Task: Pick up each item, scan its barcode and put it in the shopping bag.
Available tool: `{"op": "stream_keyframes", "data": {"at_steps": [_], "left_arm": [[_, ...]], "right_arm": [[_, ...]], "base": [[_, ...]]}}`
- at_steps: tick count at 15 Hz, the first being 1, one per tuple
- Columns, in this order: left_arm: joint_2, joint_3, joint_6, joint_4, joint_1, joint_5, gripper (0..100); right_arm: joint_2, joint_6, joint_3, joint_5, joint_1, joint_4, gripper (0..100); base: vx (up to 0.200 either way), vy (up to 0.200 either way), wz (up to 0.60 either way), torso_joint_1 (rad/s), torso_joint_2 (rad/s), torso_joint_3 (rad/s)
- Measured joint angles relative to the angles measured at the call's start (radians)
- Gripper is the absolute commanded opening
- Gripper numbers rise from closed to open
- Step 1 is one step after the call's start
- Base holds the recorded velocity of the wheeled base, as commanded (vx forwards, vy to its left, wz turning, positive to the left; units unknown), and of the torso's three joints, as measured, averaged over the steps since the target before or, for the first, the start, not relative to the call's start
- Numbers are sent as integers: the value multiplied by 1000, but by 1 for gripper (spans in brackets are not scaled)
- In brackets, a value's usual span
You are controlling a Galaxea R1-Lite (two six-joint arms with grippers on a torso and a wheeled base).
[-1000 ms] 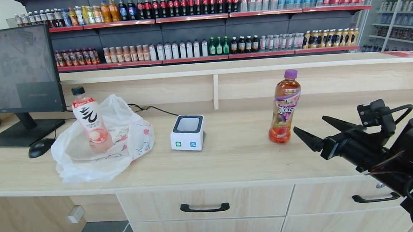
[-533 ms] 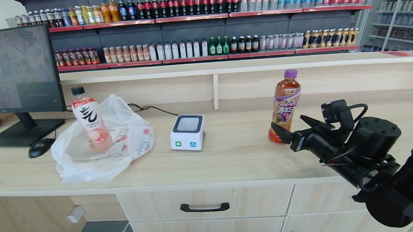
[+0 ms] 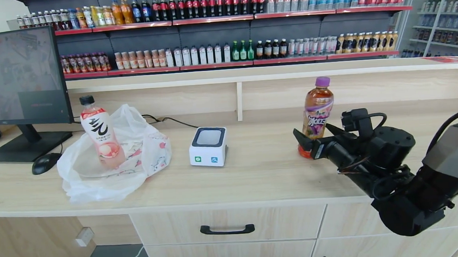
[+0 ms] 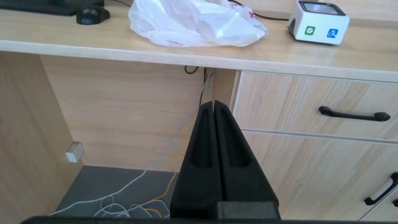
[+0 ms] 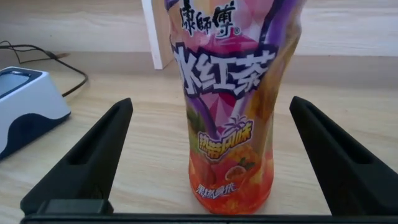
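A purple-capped orange drink bottle [image 3: 317, 111] stands upright on the wooden counter [image 3: 255, 170]. My right gripper [image 3: 313, 137] is open, its fingers on either side of the bottle's lower half; the right wrist view shows the bottle [image 5: 227, 106] between the two black fingers [image 5: 87, 165] without contact. A pink drink bottle [image 3: 100, 134] with a black cap leans inside the white shopping bag [image 3: 113, 157] on the left. The white barcode scanner [image 3: 208, 146] sits between bag and orange bottle. My left gripper [image 4: 214, 112] is shut, held at about counter height in front of the cabinet.
A monitor [image 3: 17, 78] and black mouse [image 3: 45, 162] stand at the counter's left end. A raised back ledge [image 3: 273, 76] runs behind the counter. Drawers with black handles [image 3: 227, 229] are below. A cable [image 3: 169, 120] runs behind the scanner.
My right gripper has moved left and forward across the counter, from beside the orange bottle to straddling its base. Bottles, bag and scanner have not moved.
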Motion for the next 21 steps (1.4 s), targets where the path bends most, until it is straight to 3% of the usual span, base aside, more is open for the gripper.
{"op": "stream_keyframes", "data": {"at_steps": [6,21], "left_arm": [[0,0,1,0,0,0,0],[0,0,0,0,1,0,0]], "right_arm": [[8,12,68,10,-79,0,100],[-13,27,121,10,-156,0,100]], "base": [[0,0,0,0,0,0],[0,0,0,0,0,0]]}}
